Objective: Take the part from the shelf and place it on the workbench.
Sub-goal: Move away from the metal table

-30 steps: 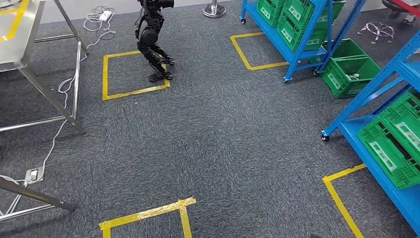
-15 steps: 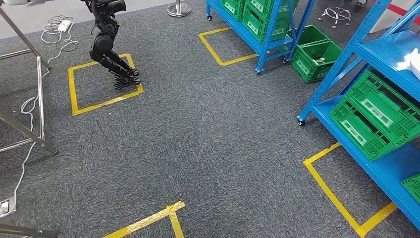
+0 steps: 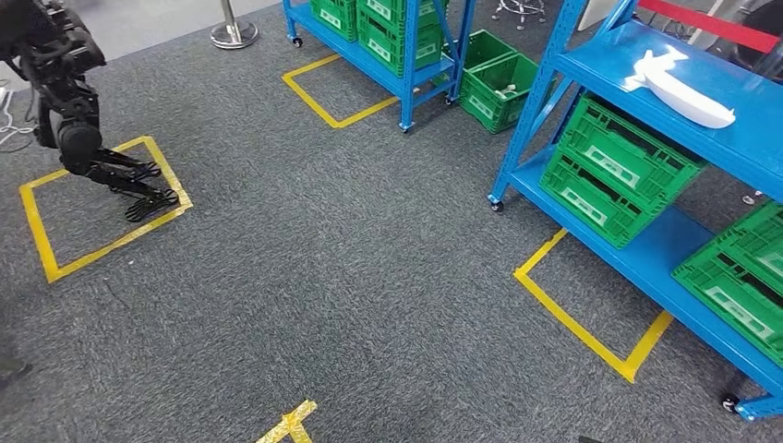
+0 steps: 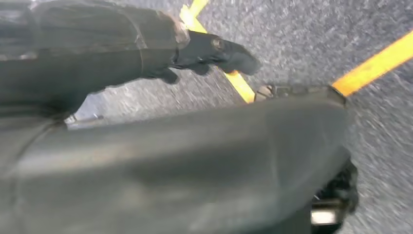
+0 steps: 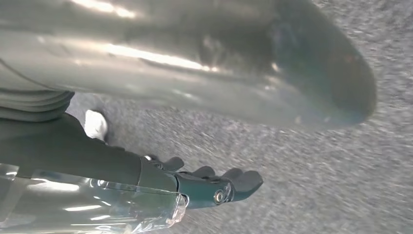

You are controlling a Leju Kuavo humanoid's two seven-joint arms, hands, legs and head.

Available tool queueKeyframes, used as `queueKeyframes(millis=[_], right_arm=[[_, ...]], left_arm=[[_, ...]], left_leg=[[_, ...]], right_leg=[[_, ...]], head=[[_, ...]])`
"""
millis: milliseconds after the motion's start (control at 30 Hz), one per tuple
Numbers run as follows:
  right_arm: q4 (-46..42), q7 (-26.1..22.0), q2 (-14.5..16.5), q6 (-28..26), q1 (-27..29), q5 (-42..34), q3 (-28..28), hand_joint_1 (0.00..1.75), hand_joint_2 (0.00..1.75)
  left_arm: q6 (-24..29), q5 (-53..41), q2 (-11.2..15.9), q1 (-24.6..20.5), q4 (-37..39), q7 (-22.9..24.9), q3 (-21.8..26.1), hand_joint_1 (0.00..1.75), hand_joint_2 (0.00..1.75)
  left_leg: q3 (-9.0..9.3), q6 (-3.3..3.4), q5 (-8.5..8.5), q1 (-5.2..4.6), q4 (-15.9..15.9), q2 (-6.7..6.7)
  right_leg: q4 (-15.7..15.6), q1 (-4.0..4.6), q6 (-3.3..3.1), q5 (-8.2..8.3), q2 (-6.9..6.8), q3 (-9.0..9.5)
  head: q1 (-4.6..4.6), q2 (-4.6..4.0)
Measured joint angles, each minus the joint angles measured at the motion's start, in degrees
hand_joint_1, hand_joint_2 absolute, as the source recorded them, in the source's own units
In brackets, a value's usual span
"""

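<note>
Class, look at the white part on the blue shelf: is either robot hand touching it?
Apart. The head view shows the white part lying alone on the blue shelf; each wrist view shows its hand hanging over carpet.

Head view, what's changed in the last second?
The camera has turned right, so the whole scene slid left: the near shelf with its white part has come into view, and the workbench has gone off the left. Nothing on the floor moved. The left hand and right hand hold nothing.

Both arms hang down above the carpet floor (image 5: 341, 165). The left robot hand (image 4: 214, 51) holds nothing, fingers loosely extended. The right robot hand (image 5: 214, 187) is likewise empty, fingers apart.
</note>
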Motion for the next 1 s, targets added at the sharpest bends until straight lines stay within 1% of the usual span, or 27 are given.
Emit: queueKeyframes(millis=[33, 67, 100, 133, 167, 200, 233, 267, 300, 333, 367, 433, 500, 533, 600, 633, 667, 700, 733, 767, 800, 833, 867, 900, 933, 967, 1000], right_arm=[[0.02, 0.01, 0.04, 0.0, 0.04, 0.0, 0.0, 0.0, 0.0], [0.04, 0.01, 0.07, 0.0, 0.03, 0.0, -0.01, 0.0, 0.0], [0.05, 0.0, 0.09, 0.0, -0.05, 0.01, -0.01, 0.0, 0.0], [0.05, 0.0, 0.11, -0.01, -0.18, 0.01, -0.02, 0.0, 0.0], [0.05, -0.01, 0.09, -0.01, -0.31, 0.02, -0.02, 0.0, 0.0], [0.05, -0.01, 0.1, 0.0, -0.33, 0.04, -0.02, 0.0, 0.0], [0.06, -0.01, 0.12, 0.01, -0.19, 0.05, -0.03, 0.0, 0.0], [0.07, -0.01, 0.13, 0.01, 0.05, 0.06, -0.07, 0.0, 0.0], [0.06, -0.01, 0.1, 0.02, 0.28, 0.07, -0.13, 0.0, 0.0], [0.04, -0.03, 0.05, 0.02, 0.43, 0.08, -0.21, 0.0, 0.0], [0.03, -0.07, -0.02, 0.02, 0.44, 0.12, -0.3, 0.0, 0.0], [0.01, -0.18, -0.13, 0.02, 0.3, 0.27, -0.43, 0.0, 0.0], [-0.01, -0.25, -0.18, 0.02, 0.29, 0.41, -0.48, 0.0, 0.0], [-0.01, -0.28, -0.21, 0.02, 0.35, 0.46, -0.5, 0.0, 0.0], [-0.01, -0.33, -0.25, 0.01, 0.3, 0.53, -0.53, 0.0, 0.0], [-0.01, -0.35, -0.26, 0.01, 0.17, 0.57, -0.54, 0.0, 0.0], [-0.01, -0.36, -0.26, 0.01, 0.03, 0.6, -0.55, 0.0, 0.0], [-0.01, -0.36, -0.27, 0.01, -0.07, 0.61, -0.55, 0.0, 0.0], [-0.02, -0.36, -0.28, 0.01, -0.07, 0.61, -0.55, 0.0, 0.0], [-0.02, -0.36, -0.3, 0.01, -0.01, 0.61, -0.55, 0.0, 0.0], [-0.02, -0.36, -0.32, 0.01, 0.05, 0.62, -0.56, 0.0, 0.0], [-0.02, -0.36, -0.33, 0.01, 0.1, 0.64, -0.56, 0.0, 0.0], [-0.02, -0.36, -0.31, 0.02, 0.1, 0.67, -0.57, 0.0, 0.0], [-0.01, -0.35, -0.28, 0.02, 0.04, 0.71, -0.57, 0.0, 0.0], [-0.01, -0.35, -0.25, 0.02, -0.02, 0.75, -0.57, 0.0, 0.0], [-0.01, -0.34, -0.22, 0.02, -0.04, 0.78, -0.57, 0.0, 0.0], [-0.01, -0.34, -0.22, 0.01, -0.04, 0.79, -0.57, 0.0, 0.0]], left_arm=[[0.01, 0.0, 0.02, -0.02, -0.01, 0.0, 0.0, 0.0, 0.0], [0.02, -0.01, 0.02, -0.02, -0.01, -0.02, 0.0, 0.0, 0.0], [0.02, -0.01, 0.0, 0.01, -0.02, -0.02, 0.0, 0.0, 0.0], [0.02, -0.01, -0.01, 0.07, 0.0, -0.03, 0.0, 0.0, 0.0], [0.02, -0.01, -0.02, 0.15, 0.02, -0.03, 0.0, 0.0, 0.0], [0.02, 0.0, 0.0, 0.21, 0.03, -0.02, 0.0, 0.0, 0.0], [0.02, -0.01, 0.02, 0.23, 0.04, -0.01, 0.0, 0.0, 0.0], [0.02, -0.01, 0.03, 0.22, 0.04, -0.01, 0.0, 0.0, 0.0], [0.02, -0.02, 0.03, 0.2, 0.04, -0.02, 0.0, 0.0, 0.0], [0.02, -0.02, -0.01, 0.16, 0.04, -0.04, 0.0, 0.0, 0.0], [0.02, -0.03, -0.04, 0.11, 0.04, -0.07, 0.0, 0.0, 0.0], [0.02, -0.04, -0.08, 0.02, 0.03, -0.17, 0.0, 0.0, 0.0], [0.02, -0.04, -0.09, -0.04, 0.02, -0.28, 0.0, 0.0, 0.0], [0.02, -0.04, -0.1, -0.08, 0.0, -0.33, 0.0, 0.0, 0.0], [0.01, -0.04, -0.12, -0.19, -0.04, -0.44, -0.01, 0.0, 0.0], [-0.01, -0.04, -0.12, -0.21, -0.06, -0.48, -0.02, 0.0, 0.0], [-0.02, -0.04, -0.12, -0.2, -0.06, -0.49, -0.02, 0.0, 0.0], [-0.02, -0.03, -0.12, -0.14, -0.04, -0.45, -0.02, 0.0, 0.0], [-0.02, -0.03, -0.12, -0.07, -0.03, -0.41, -0.02, 0.0, 0.0], [-0.02, -0.02, -0.12, -0.01, -0.03, -0.38, -0.02, 0.0, 0.0], [-0.02, -0.02, -0.12, 0.03, -0.02, -0.36, -0.02, 0.0, 0.0], [-0.03, -0.02, -0.12, 0.04, -0.02, -0.37, -0.02, 0.0, 0.0], [-0.03, -0.02, -0.09, 0.04, -0.02, -0.37, -0.02, 0.0, 0.0], [-0.03, -0.02, -0.06, 0.03, -0.02, -0.37, -0.02, 0.0, 0.0], [-0.03, -0.02, -0.04, 0.04, -0.02, -0.37, -0.02, 0.0, 0.0], [-0.03, -0.02, -0.02, 0.05, -0.02, -0.34, -0.03, 0.0, 0.0], [-0.02, -0.01, 0.0, 0.05, -0.01, -0.31, -0.04, 0.0, 0.0]], left_leg=[[0.27, 0.26, 0.0, 0.03, -0.32, 0.94], [0.63, 0.53, -0.02, 0.07, -0.65, 2.03], [0.99, 0.81, -0.06, 0.08, -0.96, 3.16], [1.31, 1.02, -0.23, -0.03, -1.1, 4.39], [1.54, 1.16, -0.48, -0.14, -1.14, 5.6], [1.74, 1.2, -0.74, -0.2, -1.13, 6.77], [1.96, 1.14, -1.03, -0.21, -1.12, 7.81], [2.23, 1.04, -1.29, -0.2, -1.12, 8.63], [2.57, 0.91, -1.56, -0.19, -1.12, 9.33], [2.95, 0.73, -1.84, -0.19, -1.13, 9.88], [3.28, 0.49, -2.13, -0.3, -1.14, 10.37], [3.75, -0.06, -2.57, -0.52, -1.17, 11.14], [4.19, -0.62, -2.82, -0.61, -1.39, 11.91], [4.47, -0.93, -3.1, -0.51, -1.42, 11.67], [3.96, -1.39, -4.84, -0.32, 0.79, 8.67], [2.6, -1.51, -6.46, -0.22, 3.79, 6.78], [0.52, -1.55, -8.21, -0.21, 7.81, 5.48], [-1.73, -1.56, -9.56, -0.21, 11.68, 5.2], [-3.61, -1.54, -9.96, -0.22, 14.42, 5.17], [-4.6, -1.45, -9.1, -0.23, 15.08, 5.19], [-4.5, -1.29, -7.11, -0.24, 13.53, 5.04], [-3.48, -1.06, -4.3, -0.25, 10.13, 4.32], [-2.2, -0.75, -2.13, -0.18, 6.6, 2.89], [-0.93, -0.52, -0.69, -0.13, 3.37, 1.61], [-0.01, -0.32, -0.18, -0.12, 1.22, 0.67], [0.41, -0.18, -0.54, -0.16, 0.44, 0.38], [0.72, -0.05, -0.67, -0.24, -0.1, 1.0]], right_leg=[[0.12, -0.02, 0.33, -0.13, -0.27, -0.09], [0.98, 0.07, 0.61, -0.72, -1.49, -0.53], [2.87, 0.14, 0.89, -1.83, -3.29, -1.46], [6.05, 0.15, 1.16, -3.44, -5.39, -3.08], [9.83, 0.09, 1.43, -5.12, -6.72, -5.15], [13.29, -0.01, 1.64, -6.27, -7.39, -7.1], [15.4, -0.09, 1.77, -6.49, -7.75, -8.39], [15.25, -0.13, 1.82, -5.51, -8.0, -8.5], [13.09, -0.15, 1.78, -3.61, -8.34, -7.55], [9.19, -0.1, 1.63, -1.27, -9.13, -5.7], [5.41, 0.16, 1.38, 0.28, -10.29, -3.78], [0.79, 0.7, 0.61, 1.36, -12.05, -1.49], [0.28, 0.97, -0.14, 0.94, -11.73, -1.28], [0.07, 0.85, -0.48, 0.94, -11.28, -1.08], [-0.42, 0.5, -1.15, 1.04, -10.28, -0.57], [-0.55, 0.39, -1.45, 1.07, -9.76, -0.37], [-0.57, 0.44, -1.68, 1.02, -9.11, -0.31], [-0.55, 0.54, -1.86, 0.96, -8.42, -0.26], [-0.53, 0.63, -1.98, 0.85, -7.66, -0.15], [-0.48, 0.7, -2.01, 0.74, -6.86, 0.01], [-0.43, 0.73, -1.97, 0.59, -6.07, 0.22], [-0.34, 0.73, -1.86, 0.38, -5.26, 0.48], [-0.22, 0.72, -1.67, 0.17, -4.54, 0.67], [-0.03, 0.68, -1.42, -0.07, -3.8, 0.73], [0.08, 0.57, -1.08, -0.2, -3.14, 0.62], [0.11, 0.43, -0.73, -0.23, -2.52, 0.43], [0.04, 0.29, -0.37, -0.18, -1.81, 0.22]], head=[[0.07, 0.0], [0.33, 0.0], [0.7, 0.0], [1.12, 0.0], [1.49, 0.0], [1.65, 0.0], [1.77, 0.0], [1.92, 0.0], [2.14, 0.0], [2.4, 0.0], [2.62, 0.0], [2.8, 0.0], [2.73, 0.0], [2.74, 0.0], [2.48, 0.0], [2.13, 0.0], [1.6, 0.0], [1.18, 0.0], [0.84, 0.0], [0.61, 0.0], [0.45, 0.0], [0.28, 0.0], [0.13, 0.0], [0.02, 0.0], [-0.13, 0.0], [-0.17, 0.0], [-0.2, 0.0]])
